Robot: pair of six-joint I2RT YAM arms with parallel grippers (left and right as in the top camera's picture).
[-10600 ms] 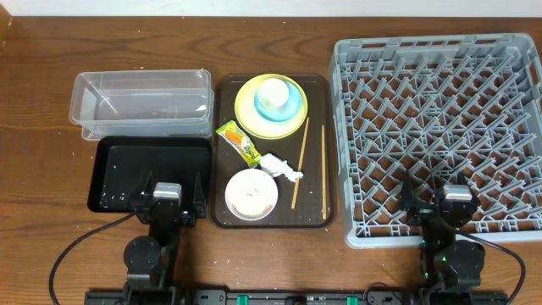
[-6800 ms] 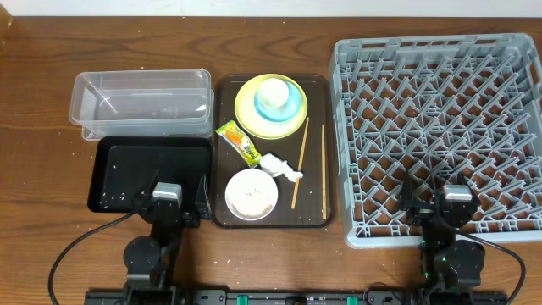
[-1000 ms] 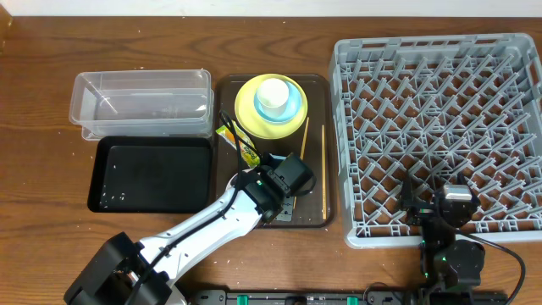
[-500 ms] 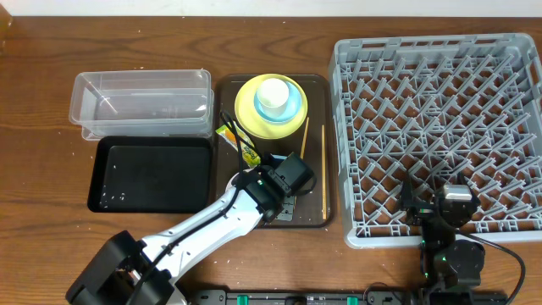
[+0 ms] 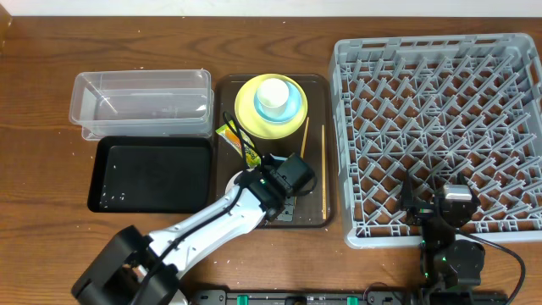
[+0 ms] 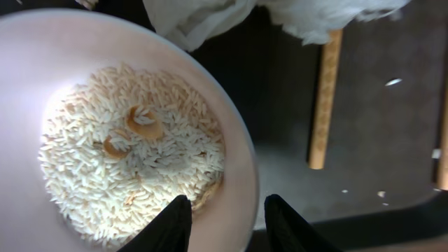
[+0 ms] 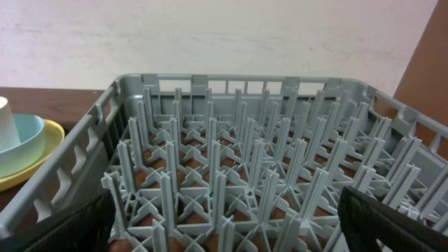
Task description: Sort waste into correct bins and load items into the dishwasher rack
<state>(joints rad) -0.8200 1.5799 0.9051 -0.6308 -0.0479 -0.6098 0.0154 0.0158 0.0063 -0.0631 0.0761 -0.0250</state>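
My left gripper (image 6: pixel 227 204) is closing on the rim of the bowl (image 6: pixel 42 70), one finger inside against the rice (image 6: pixel 133 168), the other outside the wall. The white tissue (image 6: pixel 210 17) lies just beyond the bowl and a chopstick (image 6: pixel 323 98) to its right. Overhead, the left arm (image 5: pixel 279 180) covers the bowl. The yellow-green wrapper (image 5: pixel 235 138) lies next to it. The yellow plate (image 5: pixel 251 114) carries the blue bowl (image 5: pixel 290 108) with the white cup (image 5: pixel 273 91) in it. My right gripper (image 7: pixel 224 227) is open over the grey rack (image 7: pixel 231 175).
The brown serving tray (image 5: pixel 315 216) holds the dishes and both chopsticks (image 5: pixel 303 140). The clear tub (image 5: pixel 142 102) and the black tray (image 5: pixel 152 174) sit left of it. The big rack (image 5: pixel 440 127) fills the right side, with the right arm (image 5: pixel 449 212) at its front edge.
The left arm has swung out from the black tray; its gripper is now at the bowl's rim. The right arm has not moved.
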